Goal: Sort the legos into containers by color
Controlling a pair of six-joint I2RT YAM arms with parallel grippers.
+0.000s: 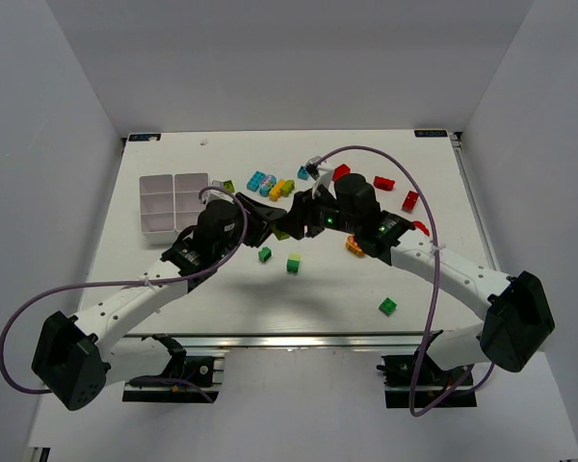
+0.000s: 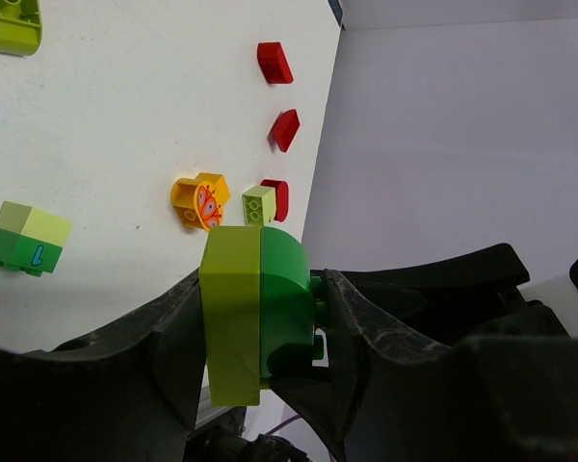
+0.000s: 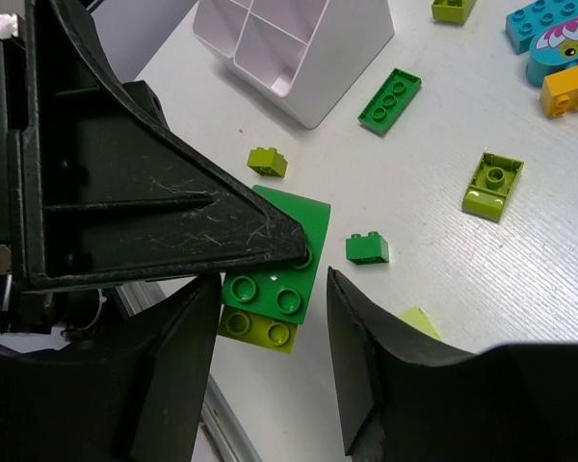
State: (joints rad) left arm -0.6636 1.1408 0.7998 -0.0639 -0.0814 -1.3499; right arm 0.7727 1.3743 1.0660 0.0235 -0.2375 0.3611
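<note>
My left gripper is shut on a lime-and-green stack of two legos, held above the table. In the right wrist view the same stack hangs between the fingers of my right gripper, which stands open; there is a gap on the stack's right side. Both grippers meet at mid-table, left and right. The containers, a white divided tray, stand at the far left and show as the tray in the right wrist view.
Loose legos lie around: green, lime, green, red, cyan, orange. A flat green brick lies beside the tray. The orange butterfly brick lies on the table beyond the left gripper.
</note>
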